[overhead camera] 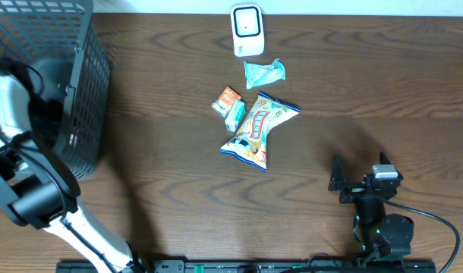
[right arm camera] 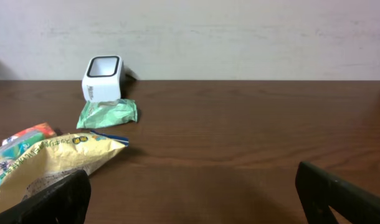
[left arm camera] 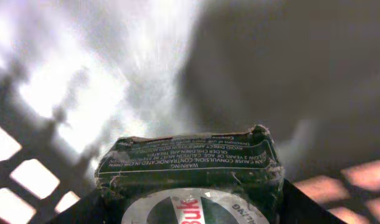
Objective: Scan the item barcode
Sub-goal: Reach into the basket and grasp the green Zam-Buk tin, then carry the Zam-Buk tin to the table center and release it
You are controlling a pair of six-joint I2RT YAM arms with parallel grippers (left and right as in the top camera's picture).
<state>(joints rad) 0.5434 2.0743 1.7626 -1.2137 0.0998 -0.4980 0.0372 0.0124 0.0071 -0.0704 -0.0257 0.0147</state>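
Observation:
A dark green packet (left arm camera: 190, 168) with white warning print and a silver round label fills the bottom of the left wrist view. My left gripper (left arm camera: 190, 208) is down inside the black basket (overhead camera: 91, 83) and shut on the packet, a finger (left arm camera: 84, 211) pressed against each side. The white scanner (overhead camera: 247, 30) stands at the table's far edge, also in the right wrist view (right arm camera: 103, 78). My right gripper (overhead camera: 345, 182) rests open and empty near the front right, its fingers (right arm camera: 339, 193) wide apart.
On the table's middle lie a teal packet (overhead camera: 263, 73), a small orange and teal packet (overhead camera: 229, 105) and a yellow snack bag (overhead camera: 260, 129). The mesh basket takes up the far left corner, and my left gripper can be seen inside it from overhead.

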